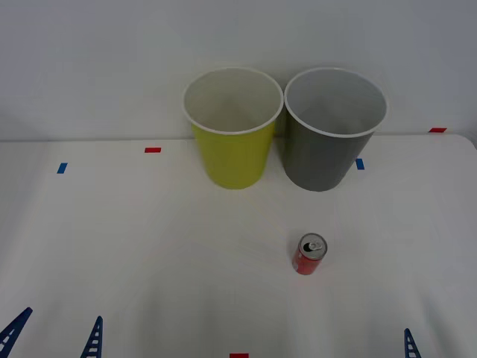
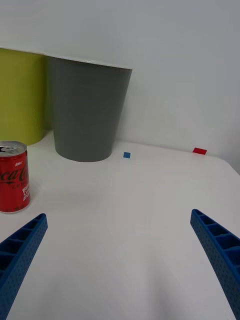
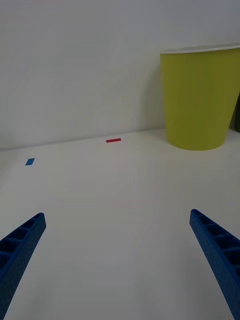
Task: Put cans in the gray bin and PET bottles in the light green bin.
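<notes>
Just white table, pale wall, two bins and a can.

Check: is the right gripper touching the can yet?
Apart. In the right wrist view, bare table shows between the can and the nearest finger of the open right gripper; the front view shows the can standing alone.

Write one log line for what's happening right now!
can: upright on table, near gray bin | green bin: beside gray | left pincer: open, idle | right pincer: open, near can
</notes>
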Controlling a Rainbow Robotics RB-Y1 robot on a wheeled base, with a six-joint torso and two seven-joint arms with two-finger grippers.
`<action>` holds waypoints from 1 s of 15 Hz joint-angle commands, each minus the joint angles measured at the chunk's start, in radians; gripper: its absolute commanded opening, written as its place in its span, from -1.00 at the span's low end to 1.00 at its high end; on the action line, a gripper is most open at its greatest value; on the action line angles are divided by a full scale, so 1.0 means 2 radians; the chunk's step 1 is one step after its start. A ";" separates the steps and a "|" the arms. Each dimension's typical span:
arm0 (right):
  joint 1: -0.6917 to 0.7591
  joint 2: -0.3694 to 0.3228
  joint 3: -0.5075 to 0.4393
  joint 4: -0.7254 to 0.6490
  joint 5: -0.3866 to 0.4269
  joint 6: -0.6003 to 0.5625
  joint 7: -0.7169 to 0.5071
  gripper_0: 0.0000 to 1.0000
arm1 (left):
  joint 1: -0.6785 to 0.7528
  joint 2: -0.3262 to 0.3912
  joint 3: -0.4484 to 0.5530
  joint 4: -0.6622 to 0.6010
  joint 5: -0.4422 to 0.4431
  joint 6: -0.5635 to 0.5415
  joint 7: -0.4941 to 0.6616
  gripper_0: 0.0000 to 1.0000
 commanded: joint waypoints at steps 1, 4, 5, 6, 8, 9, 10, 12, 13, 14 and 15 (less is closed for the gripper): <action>0.000 0.000 0.000 0.000 0.000 0.000 0.000 1.00 | 0.000 0.000 0.000 0.000 0.000 0.000 0.000 1.00; 0.000 0.000 0.000 0.000 0.000 0.000 0.000 1.00 | 0.000 0.000 0.000 0.000 0.000 0.000 0.000 1.00; 0.000 0.000 0.000 0.000 0.000 0.000 0.000 1.00 | 0.000 0.000 0.000 0.000 0.000 0.000 0.000 1.00; 0.000 0.000 0.000 0.000 0.000 0.000 0.000 1.00 | 0.000 0.000 0.000 0.000 0.000 0.000 0.000 1.00; 0.000 0.000 0.000 0.000 0.000 0.000 0.000 1.00 | 0.000 0.000 0.000 0.000 0.000 0.000 0.000 1.00; 0.000 0.000 0.000 0.000 0.000 0.000 0.000 1.00 | 0.000 0.000 0.000 0.000 0.000 0.000 0.000 1.00; 0.000 0.000 0.000 0.000 0.000 0.000 0.000 1.00 | 0.000 0.000 0.000 0.000 0.000 0.000 0.000 1.00; 0.000 0.000 0.000 0.000 0.000 0.000 0.000 1.00 | 0.000 0.000 0.000 0.000 0.000 0.000 0.000 1.00; 0.000 0.000 0.000 0.000 0.000 0.000 0.000 1.00 | 0.000 0.000 0.000 0.000 0.000 0.000 0.000 1.00; 0.000 0.000 0.000 0.000 0.000 0.000 0.000 1.00 | 0.000 0.000 0.000 0.000 0.000 0.000 0.000 1.00; 0.000 0.000 0.000 0.000 0.000 0.000 0.000 1.00 | 0.000 0.000 0.000 0.000 0.000 0.000 0.000 1.00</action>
